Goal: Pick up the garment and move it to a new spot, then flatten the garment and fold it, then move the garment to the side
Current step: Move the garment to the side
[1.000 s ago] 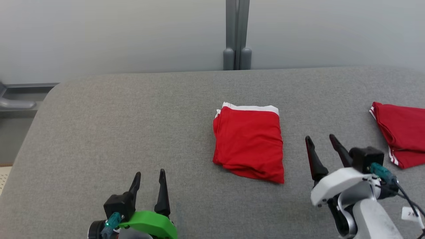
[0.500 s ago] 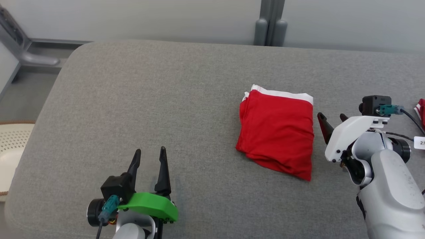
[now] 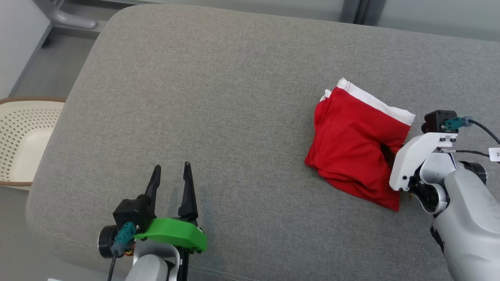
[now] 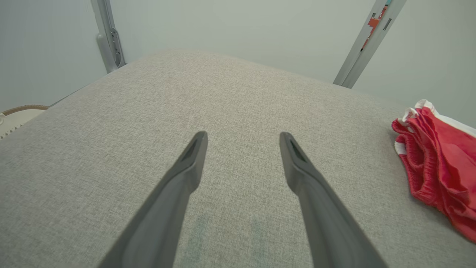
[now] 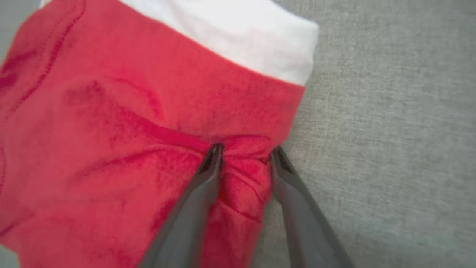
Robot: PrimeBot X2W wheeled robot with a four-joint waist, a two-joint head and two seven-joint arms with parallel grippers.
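The garment [image 3: 351, 148] is a folded pair of red shorts with a white waistband, lying at the right of the grey cushioned surface [image 3: 215, 97]. My right gripper [image 3: 386, 151] sits on the garment's right edge, its tips sunk into the cloth. In the right wrist view the right gripper [image 5: 247, 150] has its two fingers pinching a puckered ridge of the garment [image 5: 111, 130]. My left gripper [image 3: 170, 171] hovers open over bare cushion at the lower left, far from the cloth. In the left wrist view the left gripper [image 4: 243, 137] holds nothing and the garment [image 4: 442, 175] lies at the right edge.
A cream perforated basket [image 3: 31, 100] stands on the floor off the cushion's left edge, and the basket [image 4: 18, 111] shows too at the left. The cushion's rounded left and front edges are close to my left arm. Grey posts stand behind.
The head camera has tilted down and turned. My right gripper has moved left onto the garment's right edge and closed on it, bunching the cloth. The left gripper stays open.
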